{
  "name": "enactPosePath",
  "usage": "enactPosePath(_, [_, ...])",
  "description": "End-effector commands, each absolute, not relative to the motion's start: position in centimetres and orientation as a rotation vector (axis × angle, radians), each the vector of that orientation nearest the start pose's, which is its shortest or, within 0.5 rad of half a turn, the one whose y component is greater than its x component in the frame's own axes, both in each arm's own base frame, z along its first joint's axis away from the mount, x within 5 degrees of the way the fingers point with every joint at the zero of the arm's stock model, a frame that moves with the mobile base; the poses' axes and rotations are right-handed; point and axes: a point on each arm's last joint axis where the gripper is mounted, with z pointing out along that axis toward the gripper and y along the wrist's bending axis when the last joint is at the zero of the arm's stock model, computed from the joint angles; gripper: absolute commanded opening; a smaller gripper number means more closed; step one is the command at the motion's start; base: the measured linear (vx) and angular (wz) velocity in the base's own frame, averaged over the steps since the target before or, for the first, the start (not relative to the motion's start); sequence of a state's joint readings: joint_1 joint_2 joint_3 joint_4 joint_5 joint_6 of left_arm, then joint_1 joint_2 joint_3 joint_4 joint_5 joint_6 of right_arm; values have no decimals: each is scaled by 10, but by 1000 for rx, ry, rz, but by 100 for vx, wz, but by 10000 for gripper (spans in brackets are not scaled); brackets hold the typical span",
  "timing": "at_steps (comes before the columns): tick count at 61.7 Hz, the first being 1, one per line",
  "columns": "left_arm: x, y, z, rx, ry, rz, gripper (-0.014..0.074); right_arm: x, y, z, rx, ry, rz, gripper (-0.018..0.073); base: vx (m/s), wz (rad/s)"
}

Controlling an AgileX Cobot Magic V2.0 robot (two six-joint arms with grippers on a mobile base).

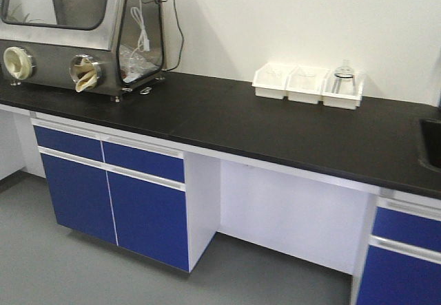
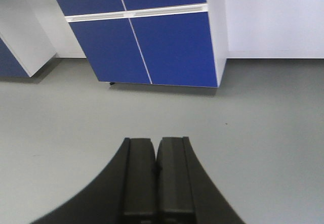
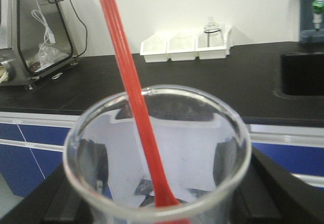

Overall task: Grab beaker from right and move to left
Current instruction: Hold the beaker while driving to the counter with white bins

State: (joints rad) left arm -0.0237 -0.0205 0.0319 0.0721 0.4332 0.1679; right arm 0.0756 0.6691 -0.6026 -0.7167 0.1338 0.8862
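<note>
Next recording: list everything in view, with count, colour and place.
Clear glass cylindrical beaker: one, transparent, close up in the right wrist view, held in front of the counter.
Thin red stick: one, red, leaning inside the beaker, past its rim.
White plastic bins: three, white, in a row at the counter's back; the rightmost holds clear glassware.
Steel glove box: one, silver, counter's left end.
Black lab counter: one, black, along the wall.
Blue cabinet fronts: several, blue, under the counter.
Left gripper: one, black, fingers closed together, above grey floor.
Right gripper: one, black, fingers on either side of the beaker.
</note>
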Motion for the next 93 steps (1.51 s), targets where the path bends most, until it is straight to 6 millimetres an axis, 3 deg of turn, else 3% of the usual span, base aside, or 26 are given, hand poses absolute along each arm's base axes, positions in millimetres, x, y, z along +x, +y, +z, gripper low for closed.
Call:
enactPosePath(1, [53, 1, 166, 225, 1847, 169, -6, 142, 7, 365, 99, 1562, 152, -3, 42, 23])
enactPosePath(56, [53, 1, 166, 225, 1847, 169, -6, 142, 7, 365, 99, 1562, 152, -3, 46, 3])
enactPosePath(93, [53, 1, 166, 225, 1847, 169, -6, 142, 7, 365, 99, 1562, 152, -3, 41, -40])
